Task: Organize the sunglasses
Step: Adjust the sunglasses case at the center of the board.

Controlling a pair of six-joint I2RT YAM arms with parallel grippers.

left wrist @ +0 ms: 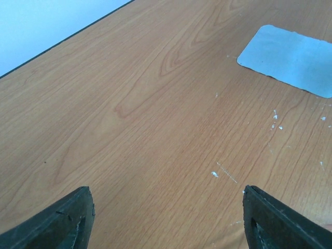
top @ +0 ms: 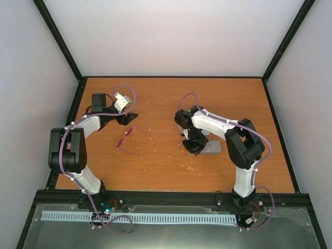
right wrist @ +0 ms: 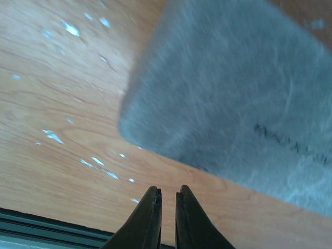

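writing: dark print on the lid of the grey case (right wrist: 244,98), near its right edge in the right wrist view; too blurred to read. No other text or brand legible.
sunglasses location: sunglasses (top: 132,140) lie on the wooden table (top: 171,96), left of centre, between the two arms and closer to the left one. Seen only in the top view.
sunglasses vs left gripper: just on the near side of the left gripper (top: 128,118), not touching it.
sunglasses vs right gripper: well apart from the right gripper (top: 194,148), which is off to their right.
sunglasses orientation: temples unfolded. The front of the frame runs diagonally, far-right to near-left. Both temple arms trail toward the right and the near edge.
left gripper state: left gripper (left wrist: 167,199) spread wide, only bare table between the fingers (left wrist: 67,218), holding nothing.
right gripper state: right gripper (right wrist: 167,197) nearly closed, only a thin slit between the fingers (right wrist: 148,218), nothing clamped.
right gripper position: tips at the edge of the case (top: 211,148); cannot tell whether they touch it.
cloth: light blue-grey cloth (left wrist: 290,59) lies flat on the table, upper right of the left wrist view, well apart from the fingers.
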